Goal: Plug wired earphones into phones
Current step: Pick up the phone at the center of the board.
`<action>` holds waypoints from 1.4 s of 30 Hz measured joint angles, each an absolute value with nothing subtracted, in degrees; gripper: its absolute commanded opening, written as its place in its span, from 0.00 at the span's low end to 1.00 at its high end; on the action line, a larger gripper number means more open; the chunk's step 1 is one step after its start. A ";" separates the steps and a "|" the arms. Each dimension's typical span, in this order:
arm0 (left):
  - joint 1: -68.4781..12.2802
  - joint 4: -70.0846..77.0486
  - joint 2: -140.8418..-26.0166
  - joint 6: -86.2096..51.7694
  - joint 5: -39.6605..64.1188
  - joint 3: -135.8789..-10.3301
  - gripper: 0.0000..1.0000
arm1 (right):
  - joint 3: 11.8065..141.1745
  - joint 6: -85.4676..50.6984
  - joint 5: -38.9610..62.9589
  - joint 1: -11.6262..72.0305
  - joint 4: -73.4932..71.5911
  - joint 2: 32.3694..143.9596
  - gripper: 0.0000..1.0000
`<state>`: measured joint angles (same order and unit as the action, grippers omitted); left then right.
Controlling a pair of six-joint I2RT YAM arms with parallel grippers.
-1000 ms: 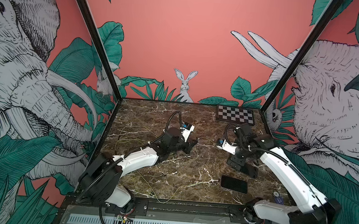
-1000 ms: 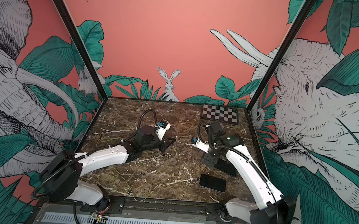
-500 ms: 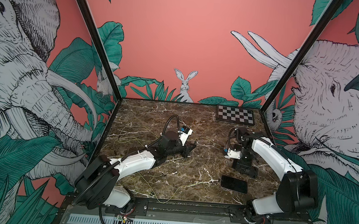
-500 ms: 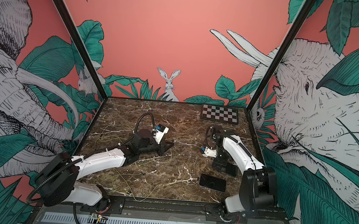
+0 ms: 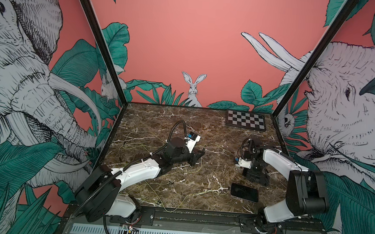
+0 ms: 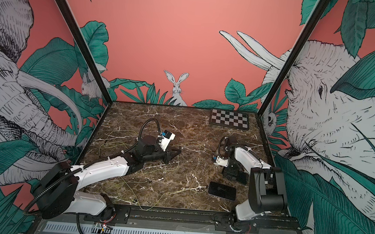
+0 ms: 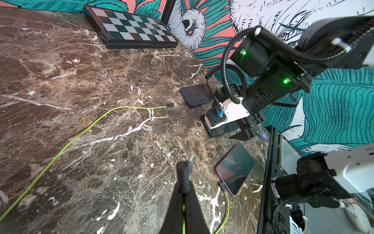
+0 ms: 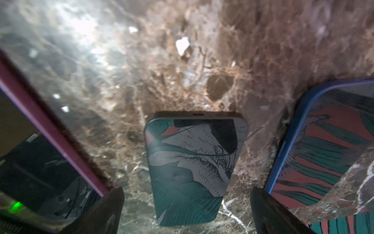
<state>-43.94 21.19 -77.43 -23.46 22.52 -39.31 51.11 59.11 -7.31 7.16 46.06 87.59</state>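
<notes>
Wired earphones [image 7: 141, 108] are strewn as thin yellow-green cords over the left part of the bench [image 5: 159, 117], with one loose end left unplugged just short of the blue-edged phone [image 7: 197, 95]. Another cord is pinched in the left gripper [image 7: 183, 178]. Its jaws are pressed together just behind the plug [image 7: 190, 161], which juts out beyond the tips.

To the right, across bare marble, the middle phone [image 8: 194, 168] is laid flat, screen up, between the blue-edged phone and the red-edged phone [image 7: 235, 170]. A cord seems to be seated in the red-edged one. The right gripper [image 8: 187, 191] is poised over the middle phone with its jaws spread wide, one on each side of the body and not closed on it.

The phone's long axis is judged to run across the bench with its port end turned toward the left gripper, so the plug would have to be carried rightward along that axis. The right arm is much the nearer; the left is well apart.

In both top views the middle phone is mostly covered by the right gripper, and the blue-edged phone is hard to make out behind the arm. The port is seen only as a faint slot in the blurred right wrist view. Whether the jaw tips touch the bench cannot be told.
</notes>
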 measured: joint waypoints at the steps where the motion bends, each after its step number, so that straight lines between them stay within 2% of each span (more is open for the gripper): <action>1: -43.94 21.15 -77.36 -23.46 22.59 -39.22 0.00 | 50.74 59.24 -6.83 6.92 45.54 87.66 0.99; 5: -43.94 21.34 -76.77 -23.64 22.90 -38.87 0.00 | 50.50 59.81 -5.45 6.00 45.10 88.68 0.99; 15: -43.94 23.46 -76.58 -25.39 22.98 -37.36 0.00 | 51.64 60.90 -3.42 2.83 45.30 92.99 0.91; 20: -43.94 23.94 -75.68 -25.93 22.98 -37.32 0.00 | 52.49 61.19 -3.14 2.24 45.41 93.86 0.85; 24: -43.94 24.01 -74.89 -25.96 22.94 -37.30 0.00 | 52.18 61.36 -3.22 2.20 44.47 93.78 0.74; 29: -43.94 23.94 -74.87 -25.96 22.90 -37.23 0.00 | 51.13 62.06 -2.72 2.17 43.35 92.84 0.74; 37: -43.94 23.92 -74.87 -25.96 22.87 -37.23 0.00 | 49.19 62.81 -2.42 2.13 41.58 90.85 0.78; 42: -43.94 23.83 -74.85 -25.96 22.87 -37.23 0.00 | 49.04 63.26 -2.31 2.13 41.43 90.67 0.72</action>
